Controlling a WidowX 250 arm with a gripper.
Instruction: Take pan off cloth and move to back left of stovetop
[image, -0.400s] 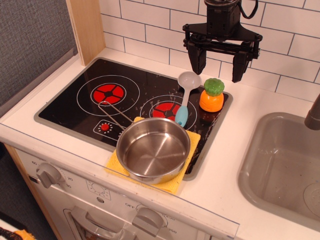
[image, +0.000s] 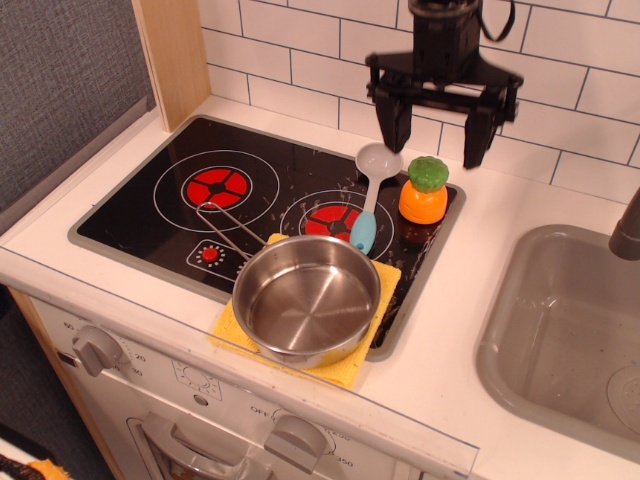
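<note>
The shiny steel pan (image: 308, 299) sits on the yellow cloth (image: 372, 351) at the front right of the black stovetop (image: 130, 205). Its wire loop handle (image: 225, 227) points back left over the glass. My gripper (image: 432, 138) hangs open and empty above the back right of the stovetop, well behind the pan, just over the toy carrot. Its fingers (image: 392, 118) point down and touch nothing.
A grey ladle with a blue handle (image: 370, 195) lies across the right burner. An orange toy carrot with a green top (image: 424, 190) stands at the back right corner. A grey sink (image: 570, 335) is at the right. A wooden post (image: 175, 55) and tiled wall stand behind.
My gripper has barely moved. The pan, cloth, ladle and carrot have not moved.
</note>
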